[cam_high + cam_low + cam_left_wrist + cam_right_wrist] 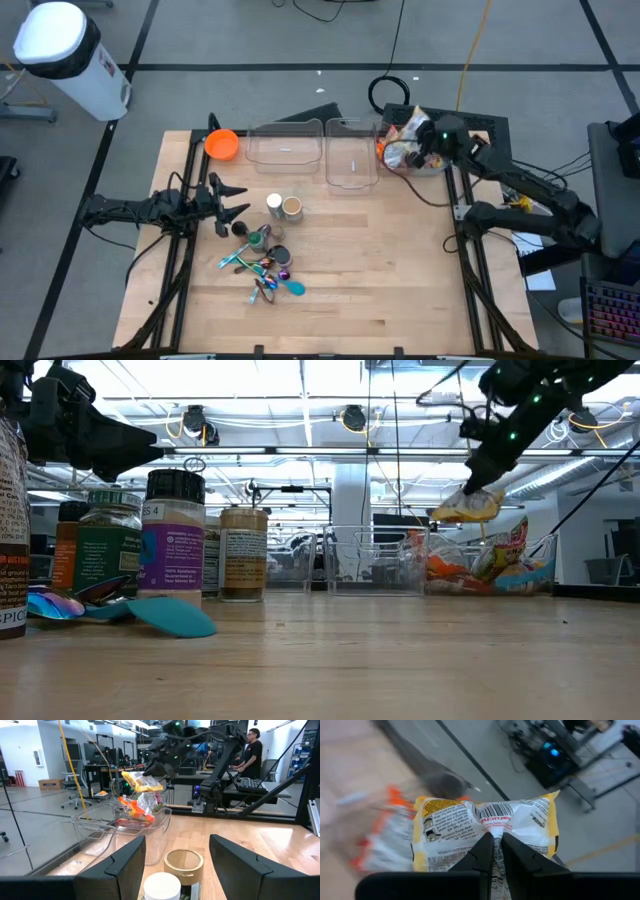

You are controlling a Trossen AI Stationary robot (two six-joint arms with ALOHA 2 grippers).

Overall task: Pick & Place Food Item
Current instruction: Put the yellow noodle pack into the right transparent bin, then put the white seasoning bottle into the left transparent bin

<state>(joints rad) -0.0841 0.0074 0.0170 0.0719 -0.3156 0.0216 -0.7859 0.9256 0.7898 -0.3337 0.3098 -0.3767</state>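
Already I am holding a yellow packet (485, 832) pinched in my right gripper (496, 840), lifting above the bin (420, 165) at upper right; placing remains

A grey floor (250, 40) crossed by dark lines surrounds the wooden table (380, 270), with a white bin (62, 55) standing off one corner. Beyond it, rows of ceiling lights (300, 380) hang over desks, and a person (252, 755) stands at a workstation.
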